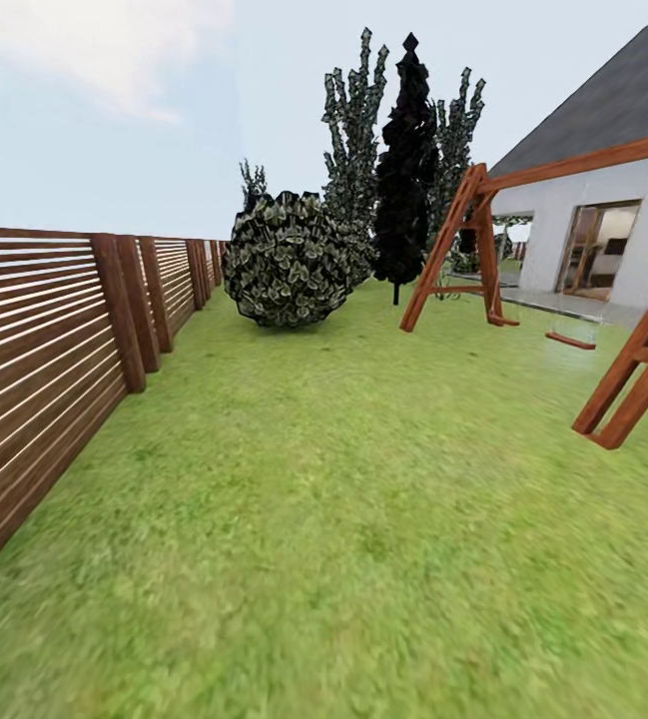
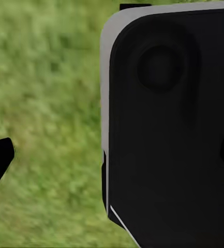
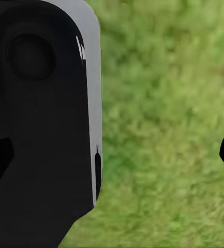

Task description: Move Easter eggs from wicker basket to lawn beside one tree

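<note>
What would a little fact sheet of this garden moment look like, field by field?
ground: lawn, mottled green grass
left side: brown slat fence
far end: round leafy bush, black tree
right side: wooden swing frame, white house
left gripper: fingertips apart, holding nothing
right gripper: fingertips apart, holding nothing

Brown slatted fence [image 1: 54, 330] along the left. Round leafy bush [image 1: 289, 260] beyond, near an all-black tree [image 1: 406, 170]. Wooden swing set [image 1: 543, 260] to the right, white house [image 1: 603, 210] behind.
</note>
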### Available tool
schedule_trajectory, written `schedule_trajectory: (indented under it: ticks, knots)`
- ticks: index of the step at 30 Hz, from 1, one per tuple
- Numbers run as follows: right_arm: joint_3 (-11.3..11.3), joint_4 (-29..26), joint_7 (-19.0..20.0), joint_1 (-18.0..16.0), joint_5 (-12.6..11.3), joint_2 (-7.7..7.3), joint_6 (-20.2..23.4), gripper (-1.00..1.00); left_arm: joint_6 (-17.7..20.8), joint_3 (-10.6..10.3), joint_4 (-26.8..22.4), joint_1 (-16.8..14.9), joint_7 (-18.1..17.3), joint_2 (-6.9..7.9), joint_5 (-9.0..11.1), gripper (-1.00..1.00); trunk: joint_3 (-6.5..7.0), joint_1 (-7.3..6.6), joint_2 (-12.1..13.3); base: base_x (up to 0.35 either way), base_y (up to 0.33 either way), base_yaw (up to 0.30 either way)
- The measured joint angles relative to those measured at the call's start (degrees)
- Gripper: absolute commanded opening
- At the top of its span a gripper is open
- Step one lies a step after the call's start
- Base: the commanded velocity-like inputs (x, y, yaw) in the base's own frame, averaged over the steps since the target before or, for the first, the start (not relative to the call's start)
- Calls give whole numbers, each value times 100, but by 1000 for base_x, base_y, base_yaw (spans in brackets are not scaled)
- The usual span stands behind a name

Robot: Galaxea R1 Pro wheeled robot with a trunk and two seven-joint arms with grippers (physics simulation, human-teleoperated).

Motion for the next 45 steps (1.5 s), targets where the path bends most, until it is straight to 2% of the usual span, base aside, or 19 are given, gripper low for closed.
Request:
schedule_trajectory:
  ticks: [18, 45]
  knots:
    - [3, 0, 0, 0, 13, 0, 0, 100, 0, 3, 0, 0, 0, 0, 0, 100, 0, 0, 0, 334, 104, -227]
    - [-5, 0, 0, 0, -13, 9, 0, 100, 0, 3, 0, 0, 0, 0, 0, 100, 0, 0, 0, 334, 83, -6]
